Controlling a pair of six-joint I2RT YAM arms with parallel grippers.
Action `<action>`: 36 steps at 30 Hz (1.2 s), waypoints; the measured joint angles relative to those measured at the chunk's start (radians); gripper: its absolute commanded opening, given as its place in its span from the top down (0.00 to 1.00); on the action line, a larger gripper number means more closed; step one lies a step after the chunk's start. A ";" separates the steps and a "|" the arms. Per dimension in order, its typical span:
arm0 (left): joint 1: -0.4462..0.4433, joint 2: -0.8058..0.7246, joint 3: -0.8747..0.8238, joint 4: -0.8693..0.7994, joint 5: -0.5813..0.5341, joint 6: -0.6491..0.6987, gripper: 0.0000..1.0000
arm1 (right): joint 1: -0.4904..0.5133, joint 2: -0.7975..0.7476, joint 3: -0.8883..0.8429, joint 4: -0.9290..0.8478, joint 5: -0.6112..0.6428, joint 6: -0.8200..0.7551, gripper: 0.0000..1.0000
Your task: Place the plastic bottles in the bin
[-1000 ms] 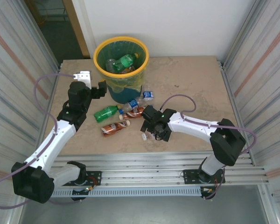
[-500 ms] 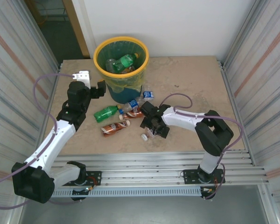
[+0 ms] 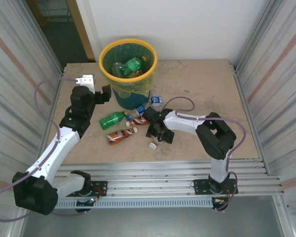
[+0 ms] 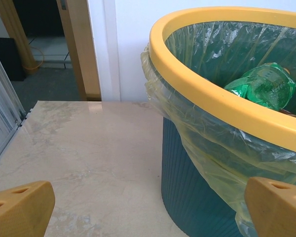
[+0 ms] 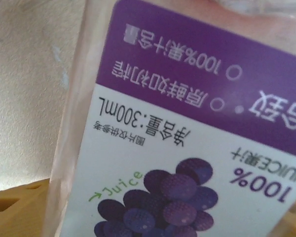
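Observation:
My right gripper (image 3: 158, 132) hangs low over a clear bottle with a purple grape-juice label (image 5: 187, 148). Its white cap (image 3: 152, 144) sticks out toward the near edge. In the right wrist view that bottle lies between the wide-set fingers (image 5: 19, 207) of the right gripper (image 5: 153, 212). A green bottle (image 3: 111, 119), a brown-orange one (image 3: 121, 136) and a blue-capped one (image 3: 140, 112) lie left of it, in front of the bin (image 3: 102, 64). Inside the bin lies a green bottle (image 4: 266, 86). My left gripper (image 3: 97, 88) stands open beside the bin's left wall (image 4: 197, 187).
A small crushed piece with a blue label (image 3: 157, 100) lies by the bin's right foot. Corrugated metal walls close in both sides. Bare tabletop (image 3: 207, 89) stretches right of the bin, and more bare surface (image 4: 79, 148) lies left of it.
My right arm has folded and slid its gripper leftward, down over the white-capped bottle. The left arm and the other bottles have not moved.

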State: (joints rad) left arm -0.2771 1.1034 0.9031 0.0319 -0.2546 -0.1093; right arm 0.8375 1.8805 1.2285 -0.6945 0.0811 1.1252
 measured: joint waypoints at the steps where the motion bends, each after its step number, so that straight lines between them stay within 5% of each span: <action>1: 0.001 0.000 0.000 0.000 0.000 -0.001 0.01 | 0.000 0.000 0.000 0.001 0.000 -0.007 0.25; 16: 0.010 -0.066 0.000 -0.001 0.081 -0.054 0.02 | 0.000 -0.191 -0.006 0.013 0.142 -0.188 0.36; 30: 0.003 -0.068 0.167 -0.031 0.538 -0.130 0.03 | 0.026 -0.605 -0.188 0.361 0.263 -0.586 0.37; 36: -0.105 0.016 0.276 -0.059 0.701 -0.131 0.04 | 0.047 -0.660 -0.204 0.533 0.259 -0.766 0.37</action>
State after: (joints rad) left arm -0.3820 1.1194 1.1790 -0.0273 0.4465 -0.2401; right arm 0.8848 1.2209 1.0248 -0.1612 0.3405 0.3592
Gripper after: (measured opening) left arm 0.965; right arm 0.661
